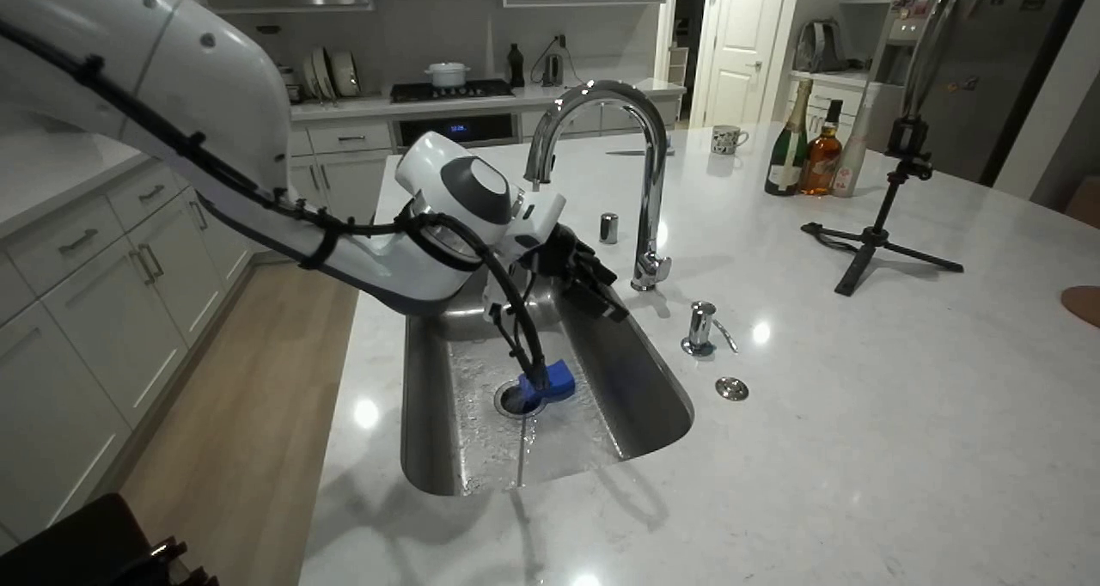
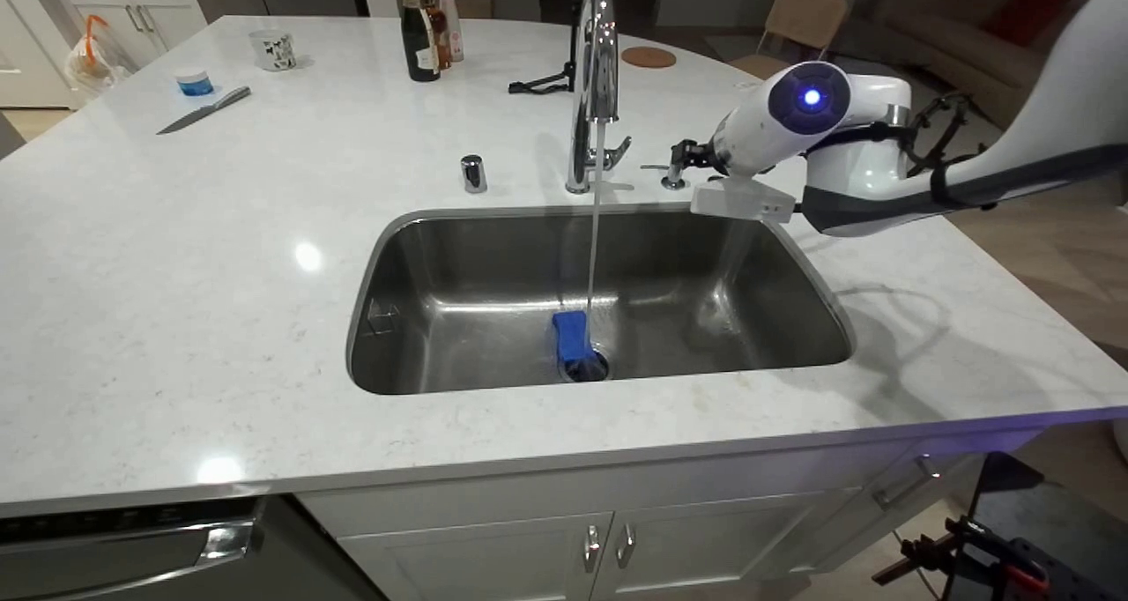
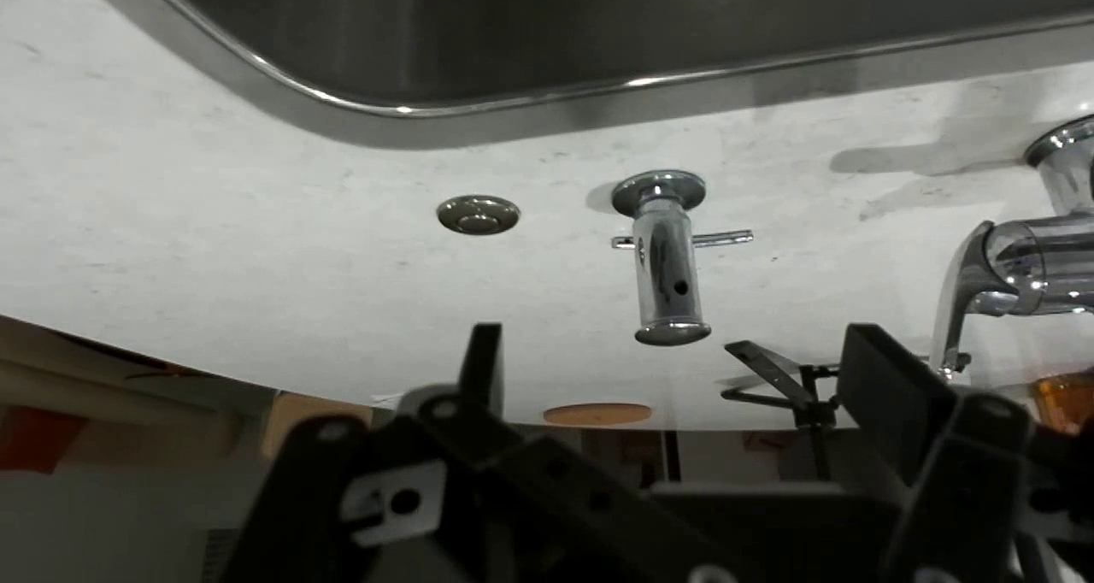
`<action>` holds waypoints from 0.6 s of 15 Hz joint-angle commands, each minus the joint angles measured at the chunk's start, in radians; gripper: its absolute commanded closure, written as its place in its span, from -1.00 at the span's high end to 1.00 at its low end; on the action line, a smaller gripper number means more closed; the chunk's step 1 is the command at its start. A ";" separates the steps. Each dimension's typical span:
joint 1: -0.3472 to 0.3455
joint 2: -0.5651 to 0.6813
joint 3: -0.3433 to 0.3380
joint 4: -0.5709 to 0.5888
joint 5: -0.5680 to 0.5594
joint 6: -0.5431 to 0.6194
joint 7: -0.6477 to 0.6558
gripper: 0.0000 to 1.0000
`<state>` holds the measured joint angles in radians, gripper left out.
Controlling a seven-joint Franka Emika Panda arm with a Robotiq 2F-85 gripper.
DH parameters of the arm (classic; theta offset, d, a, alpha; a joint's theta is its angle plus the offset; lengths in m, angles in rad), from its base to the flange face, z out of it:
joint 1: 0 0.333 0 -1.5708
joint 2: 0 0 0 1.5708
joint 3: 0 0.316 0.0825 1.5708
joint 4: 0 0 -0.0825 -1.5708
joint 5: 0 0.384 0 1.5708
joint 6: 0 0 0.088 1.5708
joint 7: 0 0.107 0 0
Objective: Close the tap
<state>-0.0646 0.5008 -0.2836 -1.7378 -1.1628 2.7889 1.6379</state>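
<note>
"Where's the tap (image 1: 655, 182)?"

"Just past the sink (image 2: 493, 257), on the side away from the counter (image 2: 220, 319) edge above the cupboards (image 2: 480, 561). Water (image 2: 595, 231) runs from its spout (image 2: 604, 99), down beside the blue thing (image 2: 571, 335)."

"And the hand (image 3: 674, 331)?"

"Fingers (image 3: 889, 399) spread wide, facing the chrome dispenser (image 3: 668, 262), apart from the lever (image 3: 957, 288), between the tap and the counter edge the arm (image 2: 881, 178) crosses."

"The knife (image 2: 207, 110)?"

"On the counter with the mug (image 2: 271, 50), toward the far corner opposite the arm."
</note>
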 commanded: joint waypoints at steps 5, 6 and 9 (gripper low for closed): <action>0.064 0.171 -0.082 0.212 -0.232 0.006 0.258 1.00; 0.063 0.184 -0.084 0.228 -0.246 0.003 0.268 1.00; 0.055 0.225 -0.096 0.283 -0.281 0.010 0.282 1.00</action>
<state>-0.0142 0.6772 -0.3540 -1.5291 -1.3918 2.7889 1.8721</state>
